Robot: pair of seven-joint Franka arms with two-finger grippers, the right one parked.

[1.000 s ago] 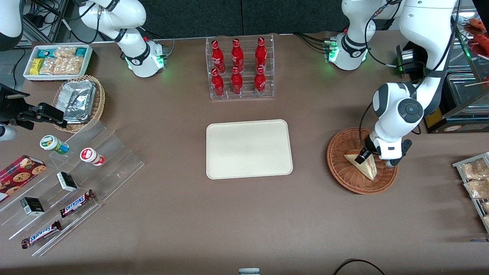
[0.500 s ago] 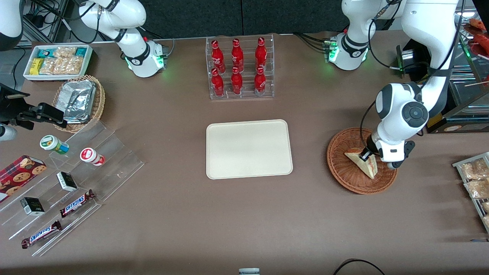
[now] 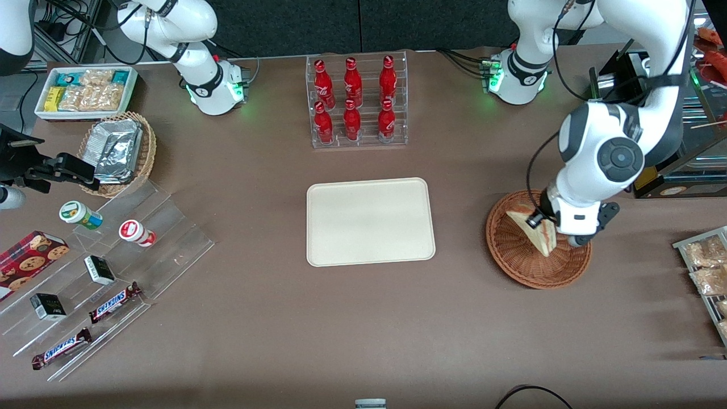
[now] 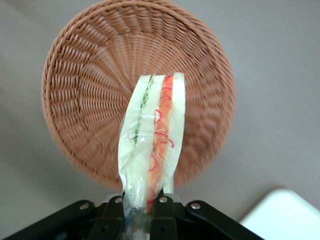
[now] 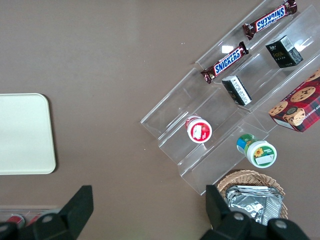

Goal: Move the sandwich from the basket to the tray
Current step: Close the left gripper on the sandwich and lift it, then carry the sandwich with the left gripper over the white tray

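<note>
Over basket [image 3: 514, 255], gripper [image 3: 535, 219] has lifted sandwich [image 3: 539, 232] higher.

Basket [image 3: 519, 255]: reddish-brown woven wicker, ringed weave. Sandwich [image 4: 152, 137] above basket, clamped in black gripper [image 4: 142, 207]: pale white bread, green and red filling stripes under clear wrap. Tray [image 3: 370, 221] beside basket: plain cream-white. Table [image 3: 363, 318]: flat brown. 6 red bottles [image 3: 353, 99] in clear rack.

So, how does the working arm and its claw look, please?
The working arm has glossy white rounded shells with dark grey circular joint caps, and a black cable runs along it. Its base glows green. The claw over the basket is black with bolted fingers.
</note>
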